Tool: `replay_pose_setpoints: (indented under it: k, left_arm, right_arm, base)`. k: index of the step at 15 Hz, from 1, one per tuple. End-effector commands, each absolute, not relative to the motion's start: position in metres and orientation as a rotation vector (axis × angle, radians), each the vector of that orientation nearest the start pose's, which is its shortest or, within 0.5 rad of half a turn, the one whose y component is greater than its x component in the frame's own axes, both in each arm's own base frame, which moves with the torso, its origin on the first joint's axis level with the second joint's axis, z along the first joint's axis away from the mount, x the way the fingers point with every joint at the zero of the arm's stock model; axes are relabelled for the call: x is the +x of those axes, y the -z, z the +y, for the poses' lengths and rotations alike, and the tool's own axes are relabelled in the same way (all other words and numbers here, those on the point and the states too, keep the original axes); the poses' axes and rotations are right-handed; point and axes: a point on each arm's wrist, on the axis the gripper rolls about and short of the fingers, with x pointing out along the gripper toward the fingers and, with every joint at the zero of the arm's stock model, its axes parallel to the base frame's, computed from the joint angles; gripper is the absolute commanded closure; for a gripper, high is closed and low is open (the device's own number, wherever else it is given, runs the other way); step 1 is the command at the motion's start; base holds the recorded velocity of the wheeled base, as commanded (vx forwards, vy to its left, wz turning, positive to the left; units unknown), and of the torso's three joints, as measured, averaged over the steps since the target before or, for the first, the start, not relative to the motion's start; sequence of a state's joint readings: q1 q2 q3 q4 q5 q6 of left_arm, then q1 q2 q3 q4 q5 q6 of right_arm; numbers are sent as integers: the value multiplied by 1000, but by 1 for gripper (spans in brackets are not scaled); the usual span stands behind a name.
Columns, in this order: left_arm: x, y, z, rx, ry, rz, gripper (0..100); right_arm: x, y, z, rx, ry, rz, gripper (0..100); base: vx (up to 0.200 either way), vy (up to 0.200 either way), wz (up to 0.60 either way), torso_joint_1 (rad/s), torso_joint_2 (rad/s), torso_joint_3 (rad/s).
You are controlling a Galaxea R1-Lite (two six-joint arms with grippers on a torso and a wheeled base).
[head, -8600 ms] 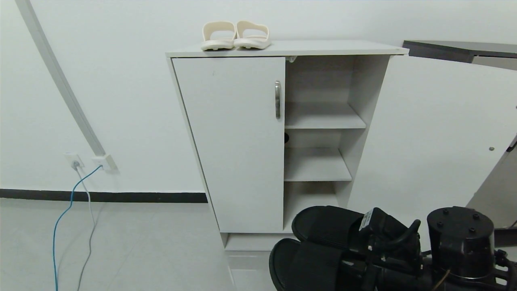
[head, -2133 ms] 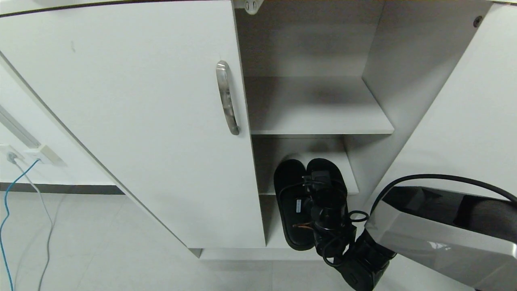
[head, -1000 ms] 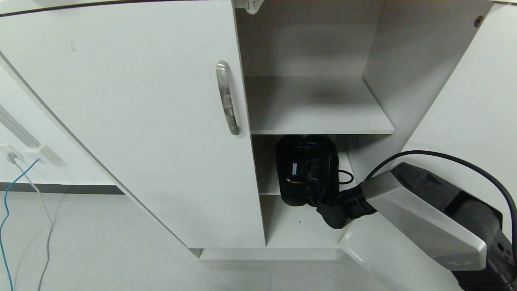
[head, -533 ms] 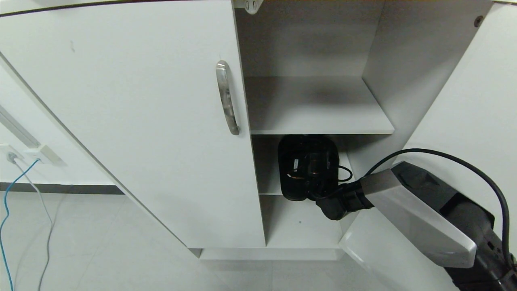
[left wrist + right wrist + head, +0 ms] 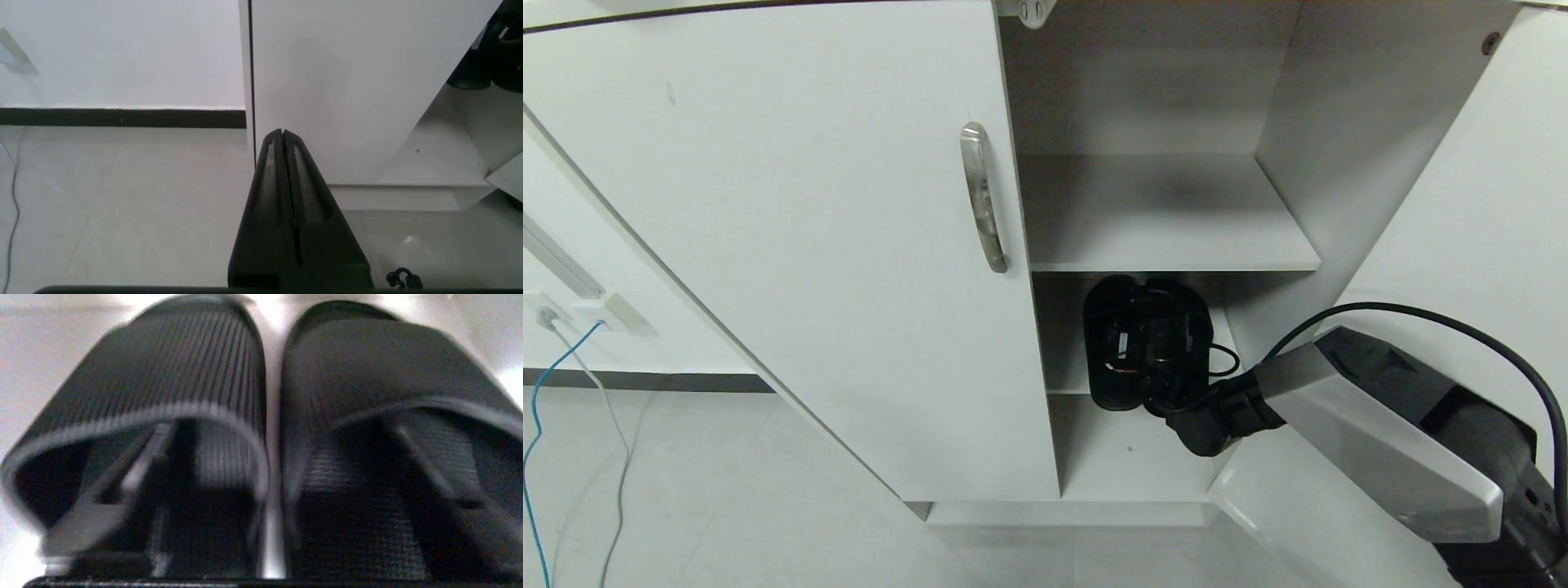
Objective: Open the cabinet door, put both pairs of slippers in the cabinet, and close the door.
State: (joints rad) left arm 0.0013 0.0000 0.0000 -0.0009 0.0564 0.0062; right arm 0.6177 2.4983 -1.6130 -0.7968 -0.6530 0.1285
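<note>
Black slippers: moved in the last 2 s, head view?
Yes. The black slippers went deeper into the cabinet: two seconds ago they hung far past the front edge of the lower shelf, now they barely overhang it.

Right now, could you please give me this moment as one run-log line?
black slippers: on lower shelf | right gripper: open, inside cabinet | left gripper: shut, empty | right door: open
</note>
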Motion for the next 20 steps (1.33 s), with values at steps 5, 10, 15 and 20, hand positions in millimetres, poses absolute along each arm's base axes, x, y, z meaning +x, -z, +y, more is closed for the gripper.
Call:
replay_pose_setpoints:
  k: [5, 10, 15, 20]
  left_arm:
    - [-23, -76, 1, 6, -58, 0, 100]
    - [-23, -76, 1, 5, -58, 0, 100]
    - [-23, -76, 1, 5, -55, 2, 100]
    - [-23, -76, 1, 5, -55, 0, 100]
  right_arm:
    - [364, -105, 278, 65, 13, 76, 0]
    - [305, -109, 269, 42, -41, 98, 0]
    - [258, -116, 257, 28, -106, 111, 0]
    - [256, -115, 258, 25, -111, 114, 0]
  base:
    - [0, 0, 0, 0, 0, 0]
    - [0, 0, 0, 0, 0, 0]
    - [0, 0, 0, 0, 0, 0]
    - [-40, 0, 0, 1, 0, 0]
